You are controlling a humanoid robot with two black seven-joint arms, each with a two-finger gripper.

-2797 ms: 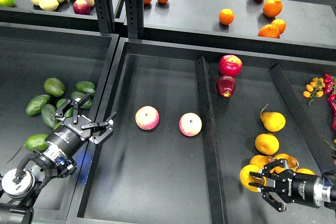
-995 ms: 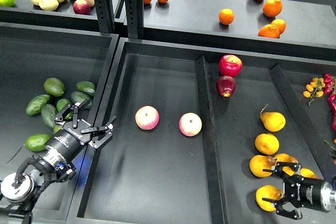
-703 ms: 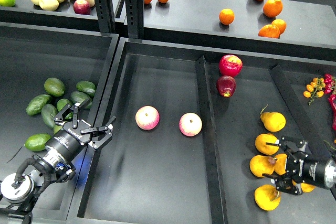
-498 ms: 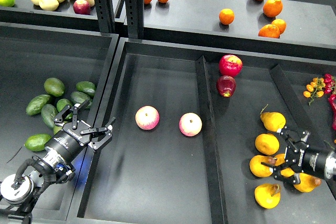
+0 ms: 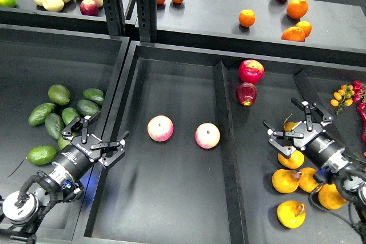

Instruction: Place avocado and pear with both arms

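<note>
Several mid-green avocados [image 5: 53,125] lie in the left bin; I cannot tell which one is the task's. One avocado [image 5: 63,140] is partly hidden behind my left gripper [image 5: 96,135], which is open and empty over the bin's right wall. The squat yellow-orange pear [image 5: 290,214] with a dark patch lies loose at the front of the right bin. My right gripper [image 5: 294,123] is open and empty, well behind that pear. It hovers over two other yellow pears [image 5: 290,159].
Two pink apples [image 5: 160,128] lie in the middle bin, left of a raised divider [image 5: 226,141]. Two red apples [image 5: 250,71] lie at the back right. More pears [image 5: 285,180] lie near my right wrist. Cherry tomatoes [image 5: 343,94] lie far right, and oranges [image 5: 246,18] on the upper shelf.
My right gripper let go of the pear at the front of the bin, then moved back and up over the far pears, still open. My left gripper drew back slightly.
</note>
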